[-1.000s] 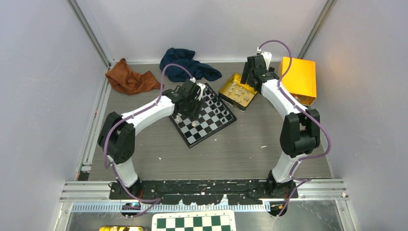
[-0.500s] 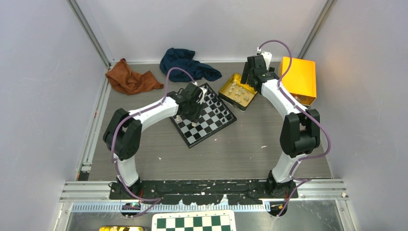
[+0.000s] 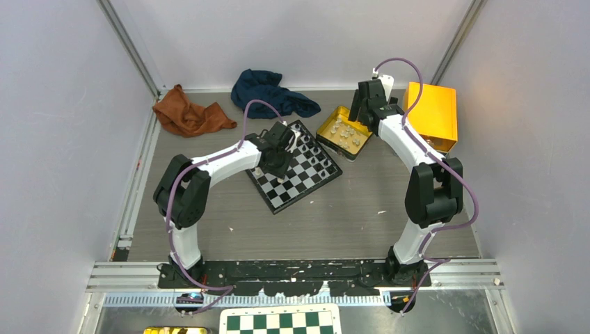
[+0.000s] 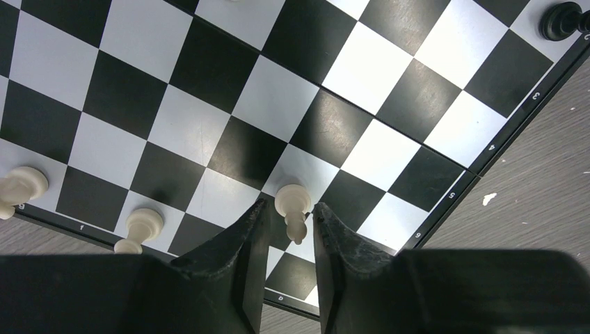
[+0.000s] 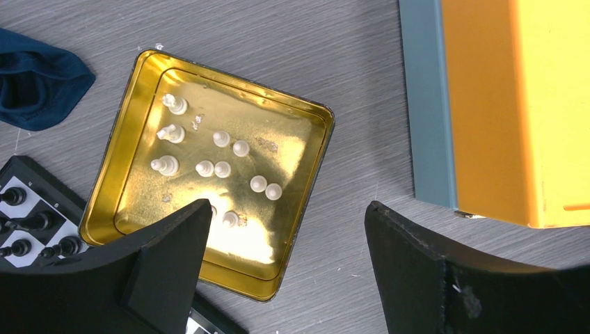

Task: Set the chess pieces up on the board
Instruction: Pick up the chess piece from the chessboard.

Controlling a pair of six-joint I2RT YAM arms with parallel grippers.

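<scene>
The board (image 3: 306,182) lies at mid-table, turned diagonally. My left gripper (image 3: 273,163) hangs low over its left edge. In the left wrist view the gripper (image 4: 291,207) is open by a narrow gap, its fingers flanking a cream pawn (image 4: 293,202) that stands on a white square, with slim gaps on both sides. Two more cream pawns (image 4: 142,224) stand along the same edge, and a black piece (image 4: 560,19) stands at the far corner. My right gripper (image 5: 286,206) is wide open and empty above the gold tin (image 5: 306,118), which holds several cream chess pieces (image 5: 222,169).
An orange box (image 3: 433,115) stands right of the tin. A dark blue cloth (image 3: 268,90) and a rust cloth (image 3: 188,115) lie at the back. Black pieces (image 5: 28,223) line the board's far side. A green-and-white checkered sheet (image 3: 282,322) lies below the arm bases.
My left gripper has moved lower at the board's left edge and its jaws have narrowed around a cream pawn. The right arm has not moved.
</scene>
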